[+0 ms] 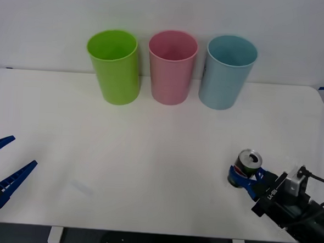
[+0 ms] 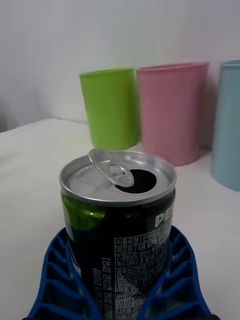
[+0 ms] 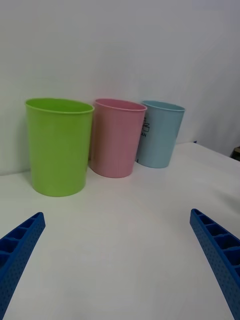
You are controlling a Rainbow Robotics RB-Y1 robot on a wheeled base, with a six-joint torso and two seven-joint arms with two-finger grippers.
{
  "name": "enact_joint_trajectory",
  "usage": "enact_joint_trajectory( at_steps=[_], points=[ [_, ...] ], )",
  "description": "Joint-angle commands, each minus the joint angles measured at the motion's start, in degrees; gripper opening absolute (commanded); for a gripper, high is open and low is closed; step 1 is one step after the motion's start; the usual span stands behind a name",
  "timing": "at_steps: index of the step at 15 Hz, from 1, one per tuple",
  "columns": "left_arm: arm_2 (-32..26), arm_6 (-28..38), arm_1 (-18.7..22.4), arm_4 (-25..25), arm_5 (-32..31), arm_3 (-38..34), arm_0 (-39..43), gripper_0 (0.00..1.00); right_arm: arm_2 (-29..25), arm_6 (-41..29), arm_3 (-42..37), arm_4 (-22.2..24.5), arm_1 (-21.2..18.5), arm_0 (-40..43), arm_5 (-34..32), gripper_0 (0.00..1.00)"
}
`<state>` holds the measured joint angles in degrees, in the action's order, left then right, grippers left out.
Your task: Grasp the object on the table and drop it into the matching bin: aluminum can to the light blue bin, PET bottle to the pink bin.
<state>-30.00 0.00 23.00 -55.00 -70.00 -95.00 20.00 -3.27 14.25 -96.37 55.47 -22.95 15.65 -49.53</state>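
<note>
The aluminum can has a silver top with an open tab hole and a dark body. It stands upright over the front right of the white table. My right gripper is shut on the can, its blue fingers pressing both sides of the can. The light blue bin stands at the table's far edge, right of the pink bin. My left gripper hangs open at the front left, holding nothing.
A lime green bin stands left of the pink one, the three in a row against the back wall. Bare tabletop lies between the can and the bins. The table's front edge runs just below both grippers.
</note>
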Motion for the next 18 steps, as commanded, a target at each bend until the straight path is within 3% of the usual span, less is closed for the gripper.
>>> enact_joint_trajectory(
  at_steps=[1,7,13,16,18],
  points=[
    [0.0,0.0,0.0,0.0,0.0,0.0,0.0,1.0,-0.4,-5.0,-5.0,0.0,-0.2,0.0,3.3,0.0],
    [0.0,0.0,0.0,0.0,0.0,0.0,0.0,1.0,-1.3,-18.6,-15.5,0.1,-3.4,-1.8,11.0,0.0],
    [0.0,0.0,0.0,0.0,0.0,0.0,0.0,1.0,-3.8,-30.1,-16.4,4.2,-6.0,-11.6,14.9,0.0],
    [0.0,0.0,0.0,0.0,0.0,0.0,0.0,1.0,-3.7,-30.8,-16.0,8.2,-7.2,-15.8,20.3,0.0],
    [0.0,0.0,0.0,0.0,0.0,0.0,0.0,1.0,-3.7,-30.2,-13.1,8.2,-7.7,-19.2,20.6,0.0]
  ],
)
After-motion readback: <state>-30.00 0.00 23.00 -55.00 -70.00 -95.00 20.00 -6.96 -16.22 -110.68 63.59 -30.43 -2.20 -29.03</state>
